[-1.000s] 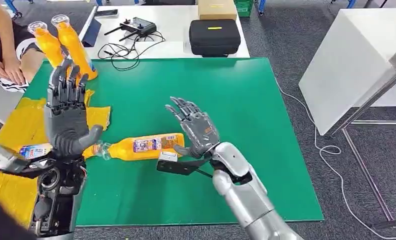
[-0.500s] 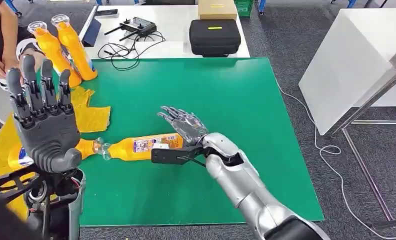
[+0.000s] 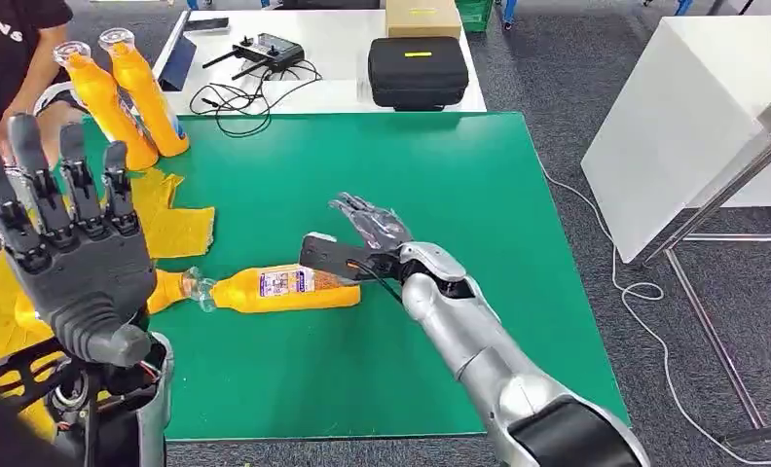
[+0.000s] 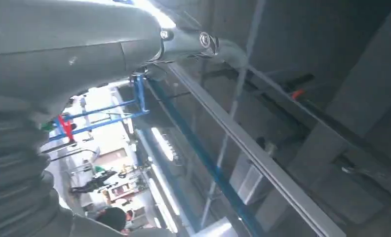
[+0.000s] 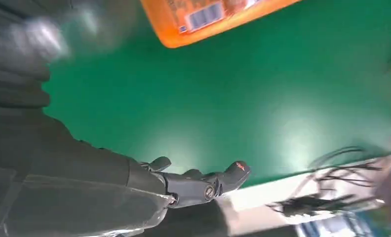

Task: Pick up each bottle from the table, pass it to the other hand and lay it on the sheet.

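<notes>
right hand (image 3: 370, 226) fingers spread, empty, just above base end of lying bottle (image 3: 284, 288) | left hand (image 3: 65, 253) raised, wide, empty | bottle lies on green worktop (image 3: 459, 185), cap toward yellow sheet (image 3: 182, 229) | two bottles (image 3: 128, 92) upright at far corner

left hand (image 3: 75, 258) raised (fingers spread), right hand (image 3: 374, 227) open
</notes>
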Tool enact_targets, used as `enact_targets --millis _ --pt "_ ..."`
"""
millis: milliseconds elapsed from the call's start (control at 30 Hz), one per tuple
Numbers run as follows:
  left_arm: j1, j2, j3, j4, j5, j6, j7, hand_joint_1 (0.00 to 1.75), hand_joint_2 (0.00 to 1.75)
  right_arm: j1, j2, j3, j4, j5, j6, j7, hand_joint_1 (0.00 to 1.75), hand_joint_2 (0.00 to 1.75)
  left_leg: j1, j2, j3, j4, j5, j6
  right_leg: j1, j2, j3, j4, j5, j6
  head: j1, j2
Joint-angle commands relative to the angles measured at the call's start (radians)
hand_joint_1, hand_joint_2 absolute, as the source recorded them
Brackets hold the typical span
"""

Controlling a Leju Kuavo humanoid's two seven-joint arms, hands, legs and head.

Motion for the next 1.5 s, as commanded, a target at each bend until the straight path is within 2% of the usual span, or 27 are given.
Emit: enact_targets --millis 33,233,400,533,667,833,1000,1433,1500 --pt "0.027 0.004 -0.033 -0.07 -0.005 0.003 0.006 0.0 1.75 -0.041 0.01 -0.068 0.097 -0.027 0.093 -0.015 0.0 1.75 0.0 0.0 0.003 -0.001 -0.001 0.0 0.0 -0.001 0.003 0.0 -0.001 0.0 0.0 0.0" --pt "0.035 0.004 -0.037 -0.088 -0.004 0.003 0.006 0.0 1.75 -0.033 0.015 -0.061 0.098 -0.025 0.125 -0.045 0.0 1.75 0.0 0.0 0.007 -0.002 -0.002 0.0 0.001 -0.002 0.006 -0.001 -0.003 0.0 0.0 0.0" --pt "0.044 0.004 -0.04 -0.103 0.003 -0.003 0.006 0.0 1.75 -0.021 0.026 -0.043 0.097 -0.015 0.16 -0.086 0.0 1.75 0.0 0.0 0.003 -0.001 -0.001 0.0 0.0 -0.001 0.003 -0.001 -0.001 0.0 0.0 0.0" --pt "0.045 0.003 -0.04 -0.103 0.003 -0.002 0.006 0.0 1.75 -0.019 0.027 -0.04 0.097 -0.014 0.163 -0.088 0.0 1.75 0.0 0.001 0.007 -0.002 -0.002 0.0 0.001 -0.001 0.006 -0.002 -0.002 0.001 0.0 0.0" --pt "0.054 0.001 -0.039 -0.109 0.01 -0.005 0.006 0.0 1.75 -0.008 0.033 -0.032 0.097 -0.01 0.187 -0.107 0.0 1.75 0.0 -0.001 0.004 -0.001 -0.001 0.0 0.0 -0.002 0.004 -0.001 -0.002 0.0 0.0 0.0" --pt "0.068 -0.01 -0.038 -0.131 0.011 -0.008 0.006 0.0 1.75 0.016 0.039 -0.003 0.098 0.014 0.183 -0.103 0.0 1.75 0.0 0.0 0.006 -0.002 -0.002 0.0 0.001 -0.002 0.006 -0.001 -0.002 0.0 0.0 0.0" --pt "0.063 -0.017 -0.037 -0.149 0.018 -0.013 0.006 0.0 1.75 0.027 0.039 0.01 0.108 0.022 0.235 -0.064 0.0 1.75 0.0 -0.001 0.002 -0.001 0.0 0.0 0.0 -0.001 0.002 0.0 -0.001 0.0 0.0 0.0" --pt "0.063 -0.017 -0.037 -0.149 0.018 -0.013 0.006 0.0 1.75 0.027 0.039 0.01 0.108 0.022 0.235 -0.064 0.0 1.75 0.0 0.0 0.006 -0.002 -0.002 0.0 0.0 -0.002 0.006 -0.001 -0.002 0.001 0.0 0.0" --pt "0.063 -0.017 -0.037 -0.149 0.018 -0.013 0.006 0.0 1.75 0.027 0.039 0.01 0.108 0.022 0.235 -0.064 0.0 1.75 0.0 0.0 0.002 -0.001 0.0 0.0 0.0 -0.001 0.002 -0.001 -0.001 0.0 0.0 0.0"
